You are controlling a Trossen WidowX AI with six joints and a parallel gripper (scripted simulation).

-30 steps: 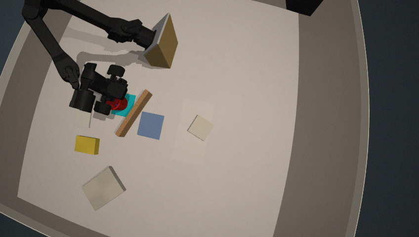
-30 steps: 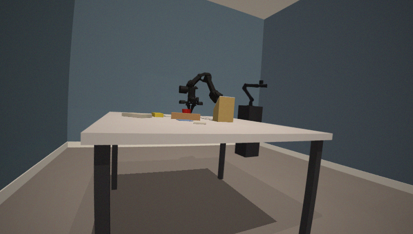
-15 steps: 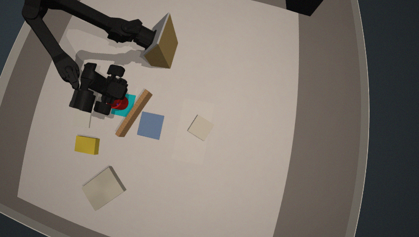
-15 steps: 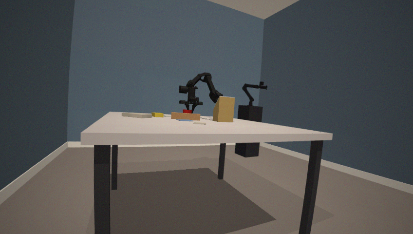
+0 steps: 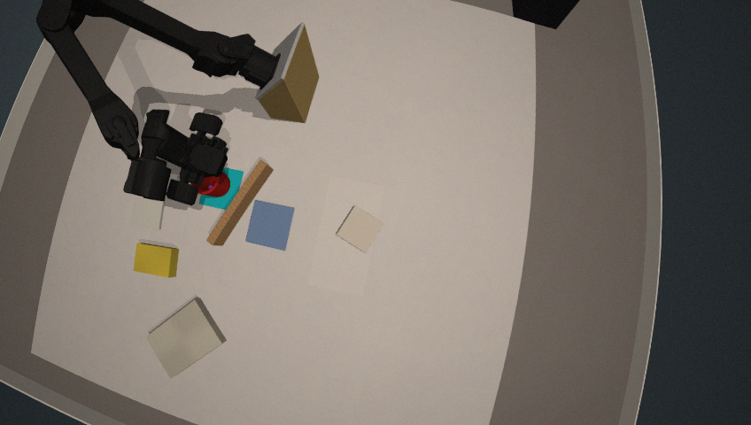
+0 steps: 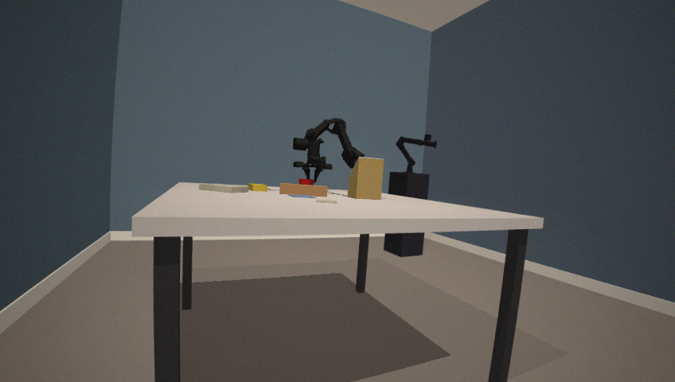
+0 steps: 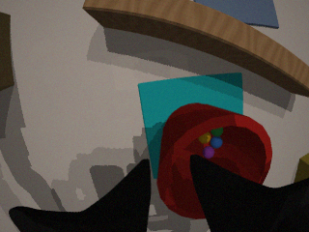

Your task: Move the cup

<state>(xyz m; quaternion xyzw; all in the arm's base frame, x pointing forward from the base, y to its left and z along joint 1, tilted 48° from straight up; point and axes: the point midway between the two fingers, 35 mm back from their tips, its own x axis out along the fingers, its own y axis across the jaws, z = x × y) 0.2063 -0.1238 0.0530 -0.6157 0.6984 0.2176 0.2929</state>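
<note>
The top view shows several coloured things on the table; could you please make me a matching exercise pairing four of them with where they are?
Things:
1. red cup
2. wooden bar
3. blue pad
4. yellow block

Places:
A. between the two coloured pads
B. alone, on the arm's side of the bar
C. on the teal pad, under the gripper
D. on the far side of the bar from the cup

Pairs: 1-C, 2-A, 3-D, 4-B
</note>
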